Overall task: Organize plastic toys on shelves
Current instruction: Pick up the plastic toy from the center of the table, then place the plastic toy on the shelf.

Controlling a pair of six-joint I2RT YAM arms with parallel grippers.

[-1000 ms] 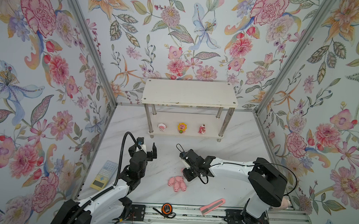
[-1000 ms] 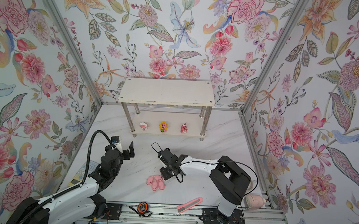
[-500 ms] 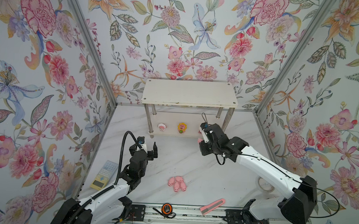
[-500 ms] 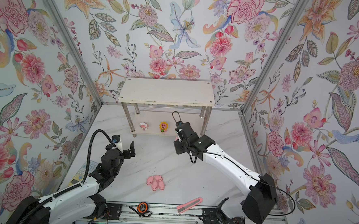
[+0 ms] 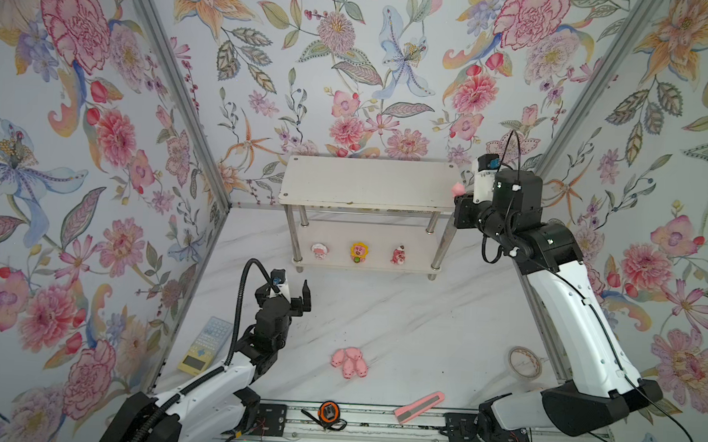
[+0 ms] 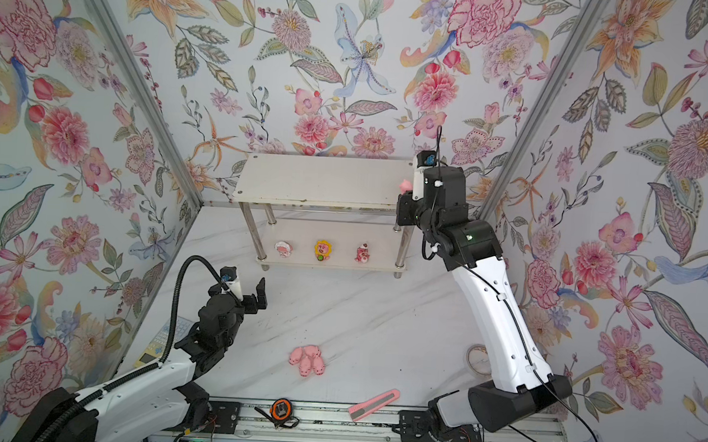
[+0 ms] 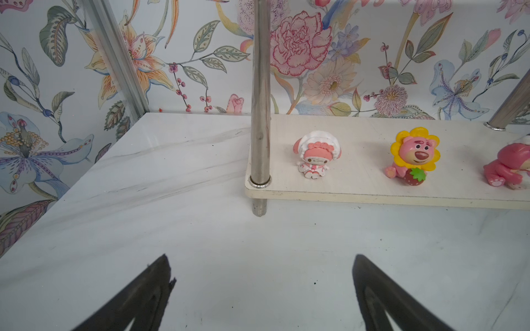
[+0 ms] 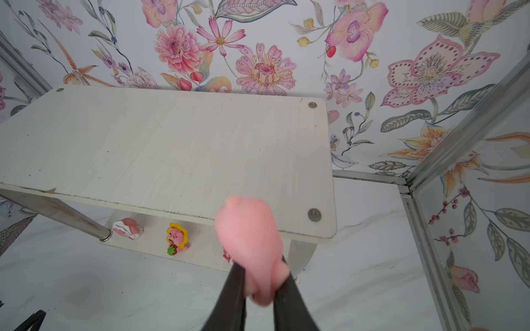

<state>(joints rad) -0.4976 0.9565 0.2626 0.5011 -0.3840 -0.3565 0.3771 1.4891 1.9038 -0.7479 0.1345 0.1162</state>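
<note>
We see the right gripper [image 8: 259, 268] clamped on a small pink pig [image 8: 249, 238], which it holds at the right-hand end of the shelves [image 5: 437, 251], just off the short edge of the top board [image 5: 366, 183] and, judging by the wrist view, a little above it. The pig's body points out of the jaws toward the board. The board runs long-ways across the scene and lies bare to the robot's left of the toy. From here, we judge that a short carry leftward over the near right corner should come before any release. The right arm is plainly the nearer one. The left gripper [image 7: 261, 269] hangs low over the marble tabletop [image 5: 401, 324] in front of the rack, jaws wide apart and holding nothing. The lower board [image 5: 366, 266] carries three figures in a row, well spaced: the whitish round-headed figurine [image 5: 319, 250], the flower-maned figurine [image 5: 358, 252] and the red-pink figurine [image 5: 398, 255]. A cluster of pigs [image 5: 349, 362] waits huddled together on the tabletop, between the two arms.
</note>
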